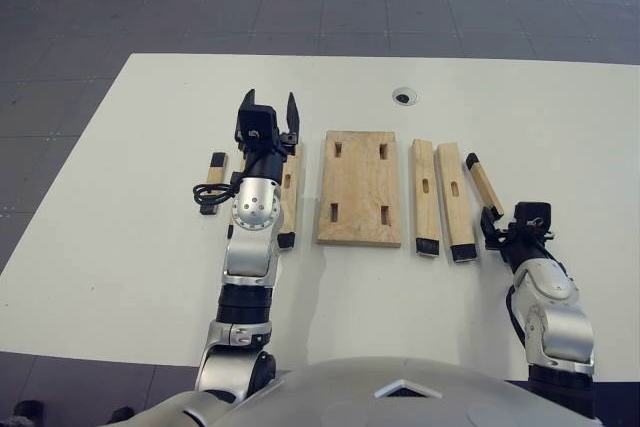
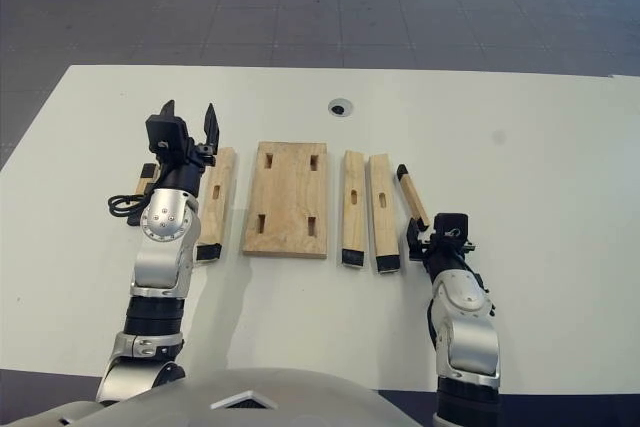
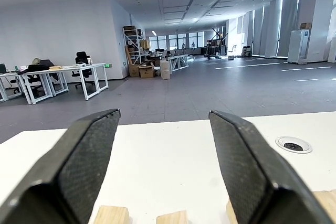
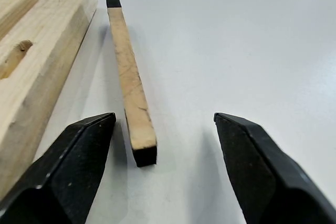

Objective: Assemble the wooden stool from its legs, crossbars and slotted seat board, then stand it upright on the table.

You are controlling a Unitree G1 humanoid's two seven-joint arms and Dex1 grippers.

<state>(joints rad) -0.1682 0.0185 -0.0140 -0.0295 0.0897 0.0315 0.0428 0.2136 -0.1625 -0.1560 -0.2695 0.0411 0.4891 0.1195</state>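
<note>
Status: seat board (image 1: pixel 359 187) lies flat in the middle of the table (image 1: pixel 120 247), four slots facing up. At its 3 o'clock are two legs side by side, inner leg (image 1: pixel 424 195) and outer leg (image 1: pixel 455 199), black-capped ends toward the robot. Right crossbar (image 1: pixel 484 184) lies just past them, also at 3 o'clock, slightly angled. At the board's 9 o'clock: two left legs (image 2: pixel 215 202), partly under the left arm, then left crossbar (image 1: pixel 216 167) beyond them. Left gripper (image 1: pixel 271 99) sits over the left legs' 12 o'clock ends, fingers spread, gripping nothing (contact with the wood: can't tell). Right gripper (image 4: pixel 164 116) is at the right crossbar's 6 o'clock end, fingers apart, bar tip just ahead of the gap, not touched. Cable port (image 1: pixel 404 98) at the board's 1 o'clock.
</note>
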